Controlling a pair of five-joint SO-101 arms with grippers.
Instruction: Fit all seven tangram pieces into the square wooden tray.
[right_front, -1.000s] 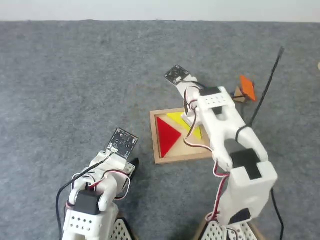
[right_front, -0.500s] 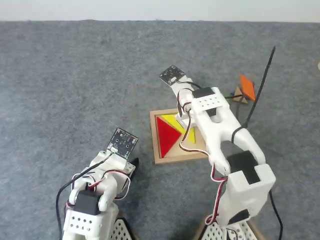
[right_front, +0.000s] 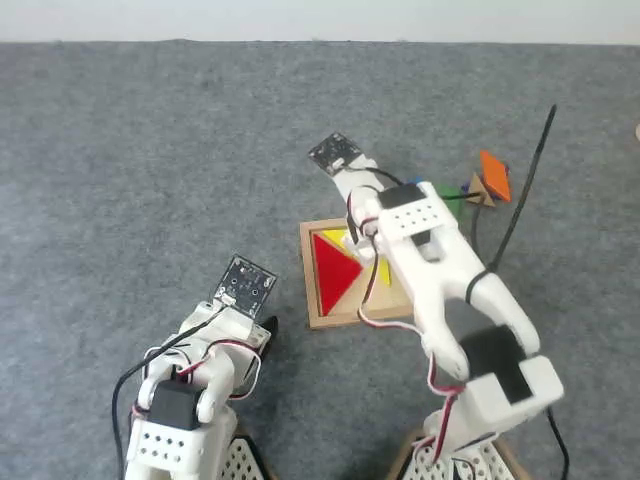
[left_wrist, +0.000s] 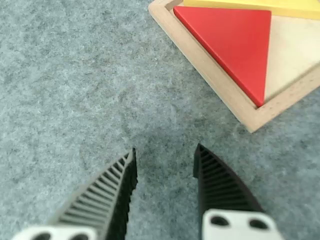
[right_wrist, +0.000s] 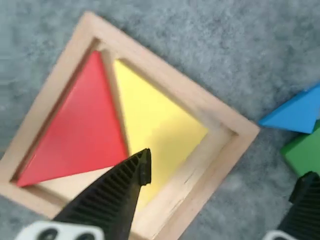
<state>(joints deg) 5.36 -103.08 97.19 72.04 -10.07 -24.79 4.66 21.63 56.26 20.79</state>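
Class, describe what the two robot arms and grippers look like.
The left arm and right arm are white plastic with black blocks and looping red, white and black wires. The left gripper and right gripper have black, ribbed, tapering fingers.

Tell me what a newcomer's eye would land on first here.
The red triangle and yellow triangle lying in the wooden tray at mid-table, with the right gripper open above them. Next, the loose orange piece outside the tray, toward the table's far right.

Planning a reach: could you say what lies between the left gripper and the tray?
Only bare grey carpet before the tray, in the left wrist view.
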